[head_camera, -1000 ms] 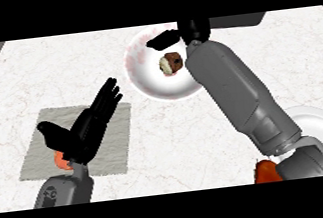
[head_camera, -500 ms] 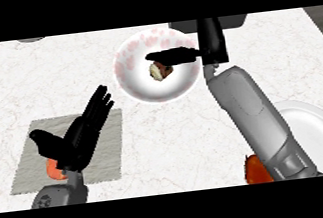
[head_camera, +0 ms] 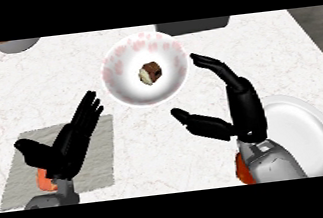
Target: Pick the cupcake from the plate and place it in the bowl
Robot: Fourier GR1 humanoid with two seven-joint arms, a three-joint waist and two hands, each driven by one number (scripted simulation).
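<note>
Right hand (head_camera: 246, 115): open, fingers curved, holding nothing, just right of the bowl (head_camera: 123, 60) and not touching it. Left hand (head_camera: 68, 144): open, resting near left over a grey mat (head_camera: 101, 175). The cupcake (head_camera: 151, 73) sits inside the bowl, far centre of the bench (head_camera: 28, 86). It is not on the plate (head_camera: 312, 131), near right. Judged: placement looks done.

Left robot hand (head_camera: 66, 144): matte black, slim segmented fingers, thick thumb. Right robot hand (head_camera: 240, 108): same black, slight sheen. Left forearm (head_camera: 52, 200) and right forearm (head_camera: 275, 164): grey, rounded shells. An orange-red object beside each arm.
</note>
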